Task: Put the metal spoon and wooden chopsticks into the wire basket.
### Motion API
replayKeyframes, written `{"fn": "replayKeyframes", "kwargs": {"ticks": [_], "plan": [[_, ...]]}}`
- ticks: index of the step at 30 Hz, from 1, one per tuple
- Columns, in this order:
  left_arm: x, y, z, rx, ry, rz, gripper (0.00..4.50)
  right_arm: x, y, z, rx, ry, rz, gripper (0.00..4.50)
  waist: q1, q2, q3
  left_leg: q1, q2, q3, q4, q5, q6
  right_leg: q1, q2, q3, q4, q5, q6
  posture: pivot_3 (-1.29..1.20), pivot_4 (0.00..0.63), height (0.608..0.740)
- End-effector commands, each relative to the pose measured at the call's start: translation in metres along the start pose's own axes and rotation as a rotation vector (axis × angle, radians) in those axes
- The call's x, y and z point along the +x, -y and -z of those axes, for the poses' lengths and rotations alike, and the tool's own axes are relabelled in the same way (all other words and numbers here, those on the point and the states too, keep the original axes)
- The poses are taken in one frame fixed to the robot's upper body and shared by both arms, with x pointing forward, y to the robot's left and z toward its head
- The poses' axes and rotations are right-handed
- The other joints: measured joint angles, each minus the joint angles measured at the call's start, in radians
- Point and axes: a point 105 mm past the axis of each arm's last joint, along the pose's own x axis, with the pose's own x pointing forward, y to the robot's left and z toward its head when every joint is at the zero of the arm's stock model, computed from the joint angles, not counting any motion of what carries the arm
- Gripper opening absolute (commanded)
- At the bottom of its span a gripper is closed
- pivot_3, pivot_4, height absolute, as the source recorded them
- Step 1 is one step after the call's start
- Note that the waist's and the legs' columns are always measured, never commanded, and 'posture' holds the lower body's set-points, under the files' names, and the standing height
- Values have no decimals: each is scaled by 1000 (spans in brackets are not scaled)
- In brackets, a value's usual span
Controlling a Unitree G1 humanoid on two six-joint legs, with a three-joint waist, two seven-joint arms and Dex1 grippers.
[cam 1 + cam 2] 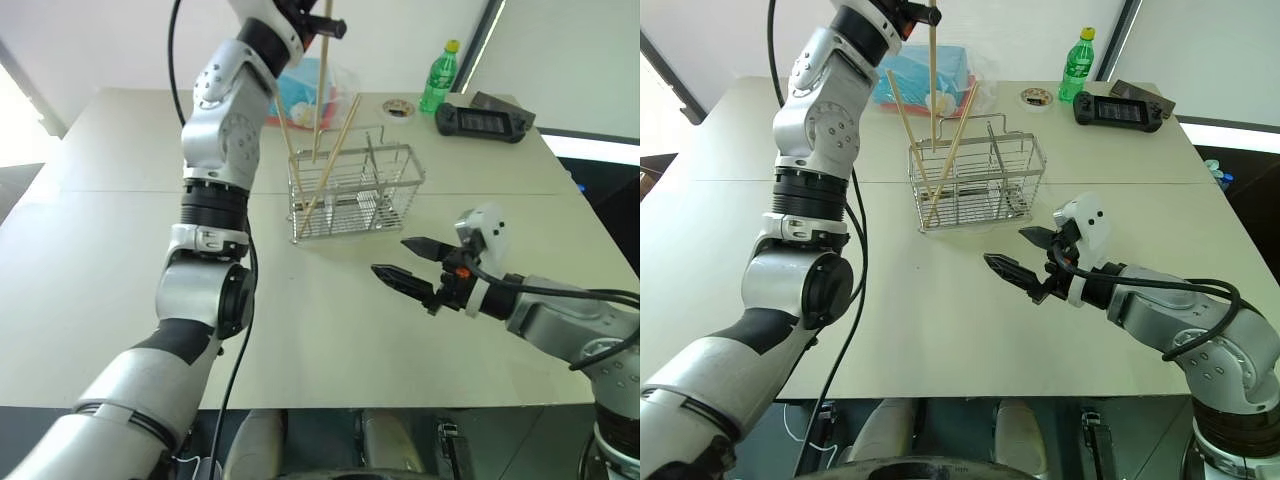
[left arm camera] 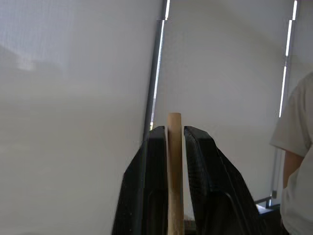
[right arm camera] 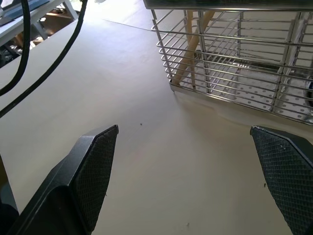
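Left gripper (image 1: 322,22) high above wire basket (image 1: 355,190), pinching upright wooden chopstick (image 1: 318,95); lower tip above left compartment beside two leaning chopsticks (image 1: 325,170). Advice: release only once tip seated. Right gripper (image 1: 405,265) wide open, empty, over desk (image 1: 90,250).

Wooden chopsticks (image 1: 932,150) in wire basket (image 1: 980,185)

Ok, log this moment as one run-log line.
left tool: gripping chopstick upright over wire basket | two chopsticks already in basket | right tool: open, empty, over table
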Motion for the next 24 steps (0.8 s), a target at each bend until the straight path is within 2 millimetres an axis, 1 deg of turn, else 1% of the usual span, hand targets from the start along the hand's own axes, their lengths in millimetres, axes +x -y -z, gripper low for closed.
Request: {"fn": "replayKeyframes", "kwargs": {"ticks": [1, 5, 6, 10, 11, 13, 14, 15, 16, 18, 19, 20, 21, 22, 24], "plan": [[-3, 8, 5, 12, 8, 16, 2249, -6, -3, -13, -33, 50, 4, 4500, 0, 0, 0, 0, 0, 0, 0, 0, 0, 0, 0, 0, 0, 0, 0, 0, 150, 713], [-10, 7, 10, -9, -4, -12, 4279, -6, -1, -14, -31, 51, 8, 4500, -2, 0, 0, 0, 0, 0, 0, 0, 0, 0, 0, 0, 0, 0, 0, 0, 150, 713], [-11, 6, 10, -18, -7, -21, 4441, -6, -1, -15, -31, 51, 8, 4500, -2, 0, 0, 0, 0, 0, 0, 0, 0, 0, 0, 0, 0, 0, 0, 0, 150, 713], [-20, 0, 3, -25, 0, -67, 4441, -4, 0, -16, -33, 46, -3, 4500, 0, 0, 0, 0, 0, 0, 0, 0, 0, 0, 0, 0, 0, 0, 0, 0, 150, 713], [-22, -4, -4, -26, 2, -82, 4441, -3, 1, -16, -35, 44, -6, 4500, -1, 0, 0, 0, 0, 0, 0, 0, 0, 0, 0, 0, 0, 0, 0, 0, 150, 713], [-28, -11, -25, 9, -4, -83, 4441, -2, 3, -19, -46, 41, -10, 4500, -5, 0, 0, 0, 0, 0, 0, 0, 0, 0, 0, 0, 1, 0, 0, 0, 150, 713], [-31, -13, -32, 25, -10, -81, 4441, -2, 4, -19, -49, 41, -11, 4500, -13, 0, 0, 0, 0, 0, 0, 0, 0, 0, 0, 0, 1, 0, 0, 0, 150, 713], [-34, -17, -38, 50, -41, -70, 4441, -2, 7, -21, -54, 42, -9, 4500, -16, 1, 0, 0, 0, 0, 0, 0, 0, -1, 0, 0, 2, 0, 0, 0, 150, 713], [-43, -25, -44, 75, -105, -45, 4441, -2, 11, -24, -63, 43, -3, 4500, -18, 1, 0, 1, 0, 0, 0, 0, 0, 0, 0, 0, 2, 0, 0, 0, 150, 713], [-70, -41, -57, 167, -242, 6, 4441, -4, 24, -31, -87, 48, 23, 4500, -35, 4, 2, 1, 1, 0, 0, 0, 0, -1, 1, 0, 2, 0, 0, 0, 150, 713], [-79, -44, -60, 191, -293, 21, 4441, -5, 29, -33, -94, 49, 31, 4500, -45, 5, 2, 1, 1, 1, -1, 0, 0, -2, 1, 1, 3, 0, 0, 0, 150, 713], [-96, -48, -61, 237, -364, 57, 4441, -5, 35, -36, -104, 51, 45, 4500, -51, 6, 2, 2, 1, 0, -2, 0, 0, -2, 1, 1, 3, 0, 0, 0, 150, 713], [-117, -52, -59, 283, -454, 89, 4441, -5, 41, -38, -115, 55, 56, 4500, -52, 6, 1, 2, 1, 0, -2, 0, 0, -1, 1, 1, 3, 0, 0, 0, 150, 713], [-142, -54, -54, 292, -571, 121, 4441, -5, 48, -41, -123, 60, 66, 4500, -50, 7, 1, 3, 2, 1, -3, 0, 0, -1, 2, 1, 3, 0, 0, 0, 150, 713], [-177, -55, -47, 302, -725, 150, 4441, -5, 58, -46, -133, 70, 84, 4500, -50, 8, 2, 3, 2, 1, -3, 0, 0, -1, 2, 1, 3, 0, -1, 0, 150, 713]]}}
